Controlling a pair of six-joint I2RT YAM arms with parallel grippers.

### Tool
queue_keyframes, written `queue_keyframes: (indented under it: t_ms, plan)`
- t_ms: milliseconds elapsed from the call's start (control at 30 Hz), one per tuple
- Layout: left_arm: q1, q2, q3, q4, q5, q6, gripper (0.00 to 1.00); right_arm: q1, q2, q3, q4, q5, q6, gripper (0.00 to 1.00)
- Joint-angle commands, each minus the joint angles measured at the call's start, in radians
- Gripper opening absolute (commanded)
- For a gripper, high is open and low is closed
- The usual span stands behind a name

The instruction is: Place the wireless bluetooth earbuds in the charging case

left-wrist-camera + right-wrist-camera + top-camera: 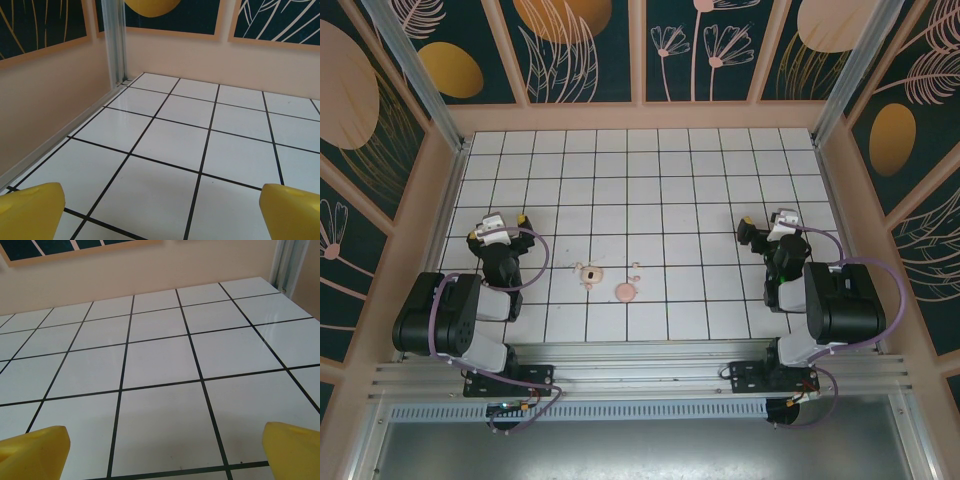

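Standing at the flanks of the counter (660,180) with fingers spread and empty, the left end effector (498,226) and right end effector (767,228) leave open, it seems, the approach to the wireless bluetooth earbuds (635,267), lying loose mid-counter beside a salmon-pink disc (626,291).

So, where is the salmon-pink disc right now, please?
In the top view, the salmon-pink disc lies on the tiles, roughly midway between the left gripper and right gripper.
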Motion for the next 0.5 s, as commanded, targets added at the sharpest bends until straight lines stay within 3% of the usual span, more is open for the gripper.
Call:
queue_keyframes:
  t_ms: [0,300,467]
  plan:
    - [-0.007,0.008,0.019,0.047,-0.016,0.010,0.99,-0.006,0.010,0.019,0.052,-0.004,0.004,0.99]
    - [-0.007,0.005,0.015,0.053,-0.017,0.013,0.99,-0.005,0.005,0.024,0.041,-0.008,0.001,0.99]
    - [-0.007,-0.046,0.053,-0.054,0.009,0.024,0.96,-0.005,-0.068,0.057,-0.079,-0.009,0.003,0.99]
